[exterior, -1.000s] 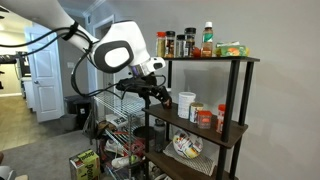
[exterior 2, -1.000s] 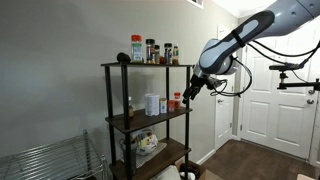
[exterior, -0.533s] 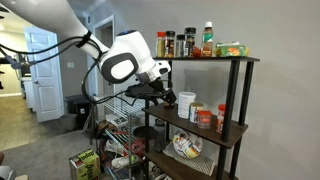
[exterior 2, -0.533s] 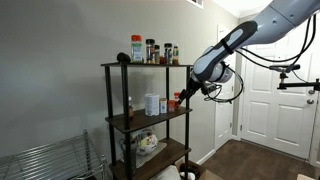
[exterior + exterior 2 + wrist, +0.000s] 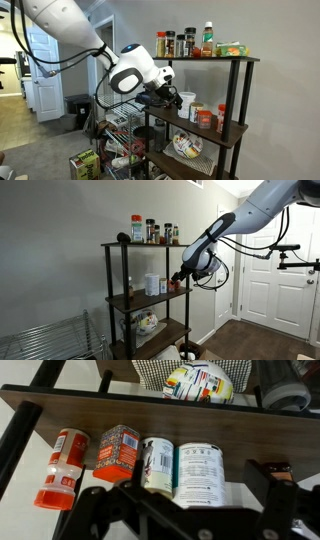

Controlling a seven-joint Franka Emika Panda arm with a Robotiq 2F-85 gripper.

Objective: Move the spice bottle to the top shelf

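The spice bottle (image 5: 120, 452) is a squat red-orange container on the middle shelf board, between a slim red-capped bottle (image 5: 60, 465) and two white cans (image 5: 200, 475). It also shows in an exterior view (image 5: 205, 119). My gripper (image 5: 203, 472) is open and empty, level with the middle shelf, its jaws wide apart in front of the white cans, right of the spice bottle. In both exterior views the gripper (image 5: 172, 98) (image 5: 178, 280) is at the shelf's open side. The top shelf (image 5: 240, 59) (image 5: 115, 245) is a dark board carrying several jars.
Tall dark spice jars (image 5: 186, 43) and a white-capped bottle (image 5: 208, 39) crowd the top shelf. A patterned bowl (image 5: 187, 146) sits on the lowest board. A wire rack (image 5: 118, 125) and boxes (image 5: 84, 164) stand beside the unit. Black frame posts (image 5: 240, 110) edge the shelves.
The arm has swung in toward the shelving unit, bringing the gripper closer to the middle shelf. The bottles and cans have not moved.
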